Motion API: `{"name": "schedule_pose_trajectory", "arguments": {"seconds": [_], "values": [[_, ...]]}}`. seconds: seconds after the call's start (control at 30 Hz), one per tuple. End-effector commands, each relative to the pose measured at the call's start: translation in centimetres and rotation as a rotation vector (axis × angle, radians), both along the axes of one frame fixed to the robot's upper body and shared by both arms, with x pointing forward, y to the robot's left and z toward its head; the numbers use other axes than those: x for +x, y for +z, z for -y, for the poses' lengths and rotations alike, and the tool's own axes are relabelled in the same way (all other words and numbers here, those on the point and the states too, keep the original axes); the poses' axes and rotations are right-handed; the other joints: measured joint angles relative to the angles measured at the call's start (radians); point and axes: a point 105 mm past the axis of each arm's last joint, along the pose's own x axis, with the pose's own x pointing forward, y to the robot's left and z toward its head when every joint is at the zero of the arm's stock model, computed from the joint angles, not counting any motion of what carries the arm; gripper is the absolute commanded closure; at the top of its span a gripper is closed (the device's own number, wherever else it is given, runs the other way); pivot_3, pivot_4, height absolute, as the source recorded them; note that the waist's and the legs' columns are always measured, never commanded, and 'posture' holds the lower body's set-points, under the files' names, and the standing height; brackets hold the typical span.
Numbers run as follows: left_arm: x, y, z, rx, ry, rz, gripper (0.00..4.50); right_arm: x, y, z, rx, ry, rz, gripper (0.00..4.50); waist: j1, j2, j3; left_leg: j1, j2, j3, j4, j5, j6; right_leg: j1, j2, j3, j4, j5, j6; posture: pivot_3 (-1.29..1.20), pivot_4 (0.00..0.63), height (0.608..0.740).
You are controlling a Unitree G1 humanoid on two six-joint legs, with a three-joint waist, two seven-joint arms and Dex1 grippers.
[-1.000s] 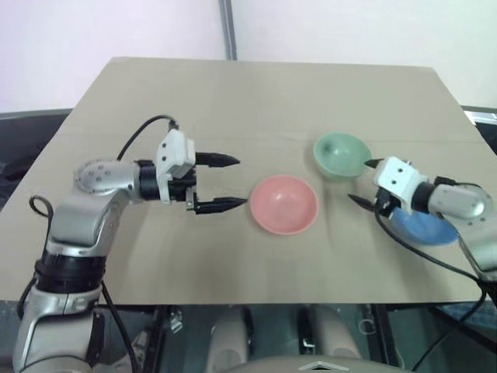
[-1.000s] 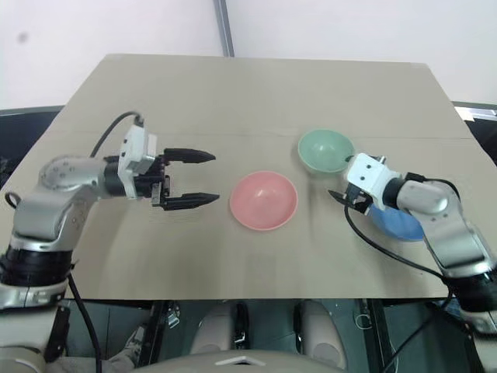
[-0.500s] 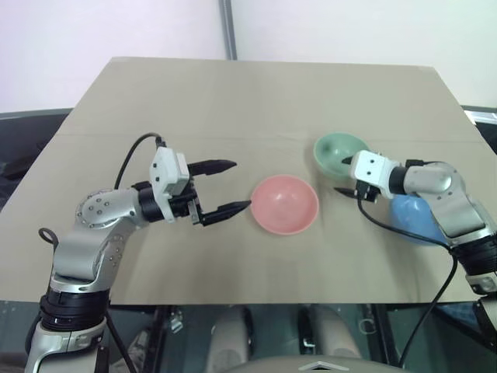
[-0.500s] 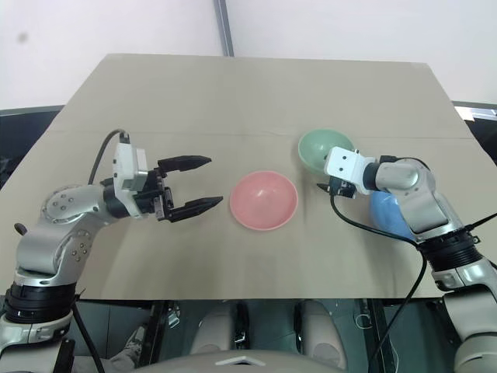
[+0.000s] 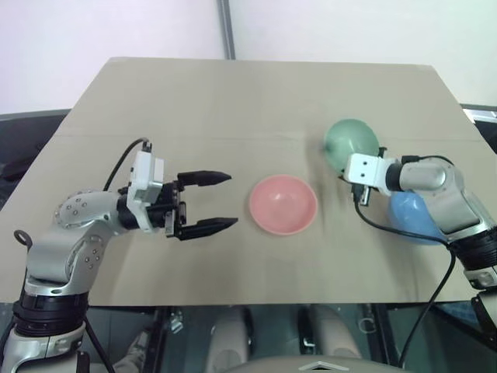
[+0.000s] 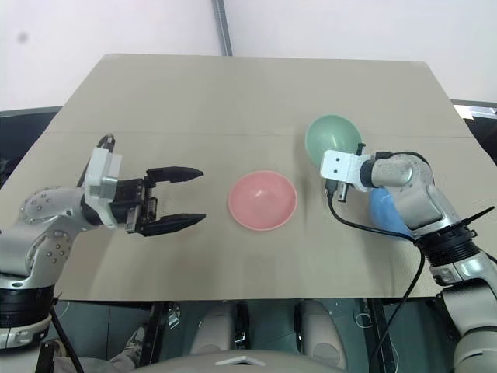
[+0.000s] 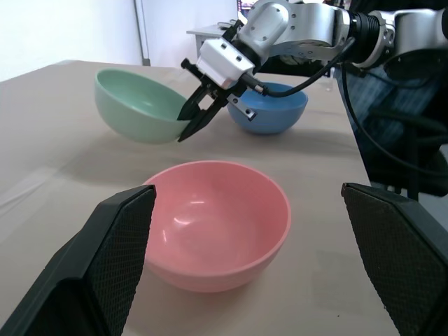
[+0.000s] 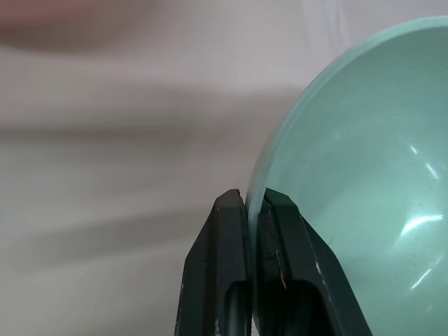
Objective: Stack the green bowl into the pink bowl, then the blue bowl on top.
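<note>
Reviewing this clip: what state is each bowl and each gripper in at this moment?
green bowl: tilted, rim pinched, lifted on one side.
pink bowl: upright on the table, empty, untouched.
blue bowl: upright on the table, partly behind the right arm.
right gripper: jaws shut on the green bowl's rim.
left gripper: jaws open, empty, beside the pink bowl.

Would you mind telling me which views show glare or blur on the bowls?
Right wrist view: white highlights streak the green bowl, background table smeared. Left wrist view: soft glints inside the pink bowl; left gripper fingers loom blurred. Eye views: even, soft light.
</note>
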Motion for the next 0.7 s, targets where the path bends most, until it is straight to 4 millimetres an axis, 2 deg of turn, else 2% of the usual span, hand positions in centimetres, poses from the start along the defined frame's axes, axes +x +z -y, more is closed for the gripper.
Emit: {"name": "schedule_pose_trajectory", "arguments": {"seconds": [0.03, 0.13, 0.23, 0.33, 0.4, 0.5, 0.53, 0.63, 0.7], "values": [[0.5, 0.4, -2.2, -0.033, 0.061, 0.004, 0.00, -3.2, 4.3, -2.3, 0.121, 0.126, 0.020, 4.47, 0.000, 0.000, 0.000, 0.000, 0.000, 0.000, 0.000, 0.000, 0.000, 0.000, 0.000, 0.000, 0.000, 0.000, 0.000, 0.00, 0.150, 0.740], [1.4, -0.9, -4.4, -0.017, 0.136, -0.027, 0.00, -6.5, 5.6, -5.2, 0.181, 0.285, -0.039, 4.47, -0.001, 0.000, 0.000, 0.000, 0.000, 0.000, -0.001, 0.000, 0.000, -0.001, 0.000, 0.000, 0.000, 0.000, 0.000, 0.00, 0.150, 0.740], [2.2, -1.8, -5.7, -0.008, 0.178, -0.040, 0.00, -8.5, 5.2, -7.3, 0.169, 0.408, -0.118, 4.47, 0.000, 0.000, 0.000, 0.000, 0.001, 0.001, -0.001, -0.002, 0.003, -0.001, 0.000, 0.000, 0.001, 0.000, 0.000, 0.00, 0.150, 0.740], [2.7, -2.2, -5.7, -0.005, 0.173, -0.038, 0.00, -8.8, 3.7, -9.8, 0.170, 0.456, -0.150, 3.36, 0.000, -0.001, -0.001, 0.000, 0.001, 0.001, 0.000, -0.002, 0.004, -0.001, 0.000, 0.000, 0.001, -0.002, -0.003, 0.00, 0.150, 0.740], [2.9, -2.2, -5.3, -0.008, 0.158, -0.030, 0.00, -8.2, 3.3, -10.4, 0.166, 0.443, -0.110, 2.30, 0.003, -0.001, -0.001, 0.000, 0.001, 0.001, 0.001, -0.002, 0.004, -0.001, 0.000, 0.000, 0.002, -0.002, -0.004, 0.00, 0.150, 0.740], [3.0, -2.0, -4.9, -0.015, 0.145, -0.023, 0.00, -7.1, 4.6, -9.8, 0.209, 0.369, -0.003, 0.99, 0.007, -0.001, -0.001, -0.002, 0.000, 0.001, 0.001, -0.002, 0.003, -0.002, -0.001, 0.000, 0.002, -0.002, -0.004, 0.00, 0.150, 0.740], [3.1, -2.0, -4.8, -0.015, 0.140, -0.021, 0.00, -7.1, 5.2, -9.1, 0.231, 0.343, 0.006, 0.76, 0.007, -0.001, -0.001, -0.002, 0.000, 0.002, 0.001, -0.001, 0.002, -0.002, -0.001, 0.000, 0.002, -0.002, -0.003, 0.00, 0.150, 0.740], [3.2, -2.0, -4.2, -0.028, 0.125, -0.015, 0.00, -7.2, 6.7, -6.6, 0.282, 0.240, 0.019, 0.76, 0.013, -0.001, -0.001, -0.003, 0.000, 0.002, 0.001, 0.000, 0.001, -0.004, -0.001, 0.000, 0.002, -0.002, -0.003, 0.00, 0.150, 0.740], [3.3, -1.9, -3.6, -0.040, 0.111, -0.013, 0.00, -8.0, 7.0, -4.3, 0.284, 0.153, -0.006, 0.76, 0.018, -0.001, -0.001, -0.004, 0.000, 0.001, 0.001, 0.000, 0.001, -0.004, -0.001, 0.000, 0.002, -0.001, -0.002, 0.00, 0.150, 0.740]]}}
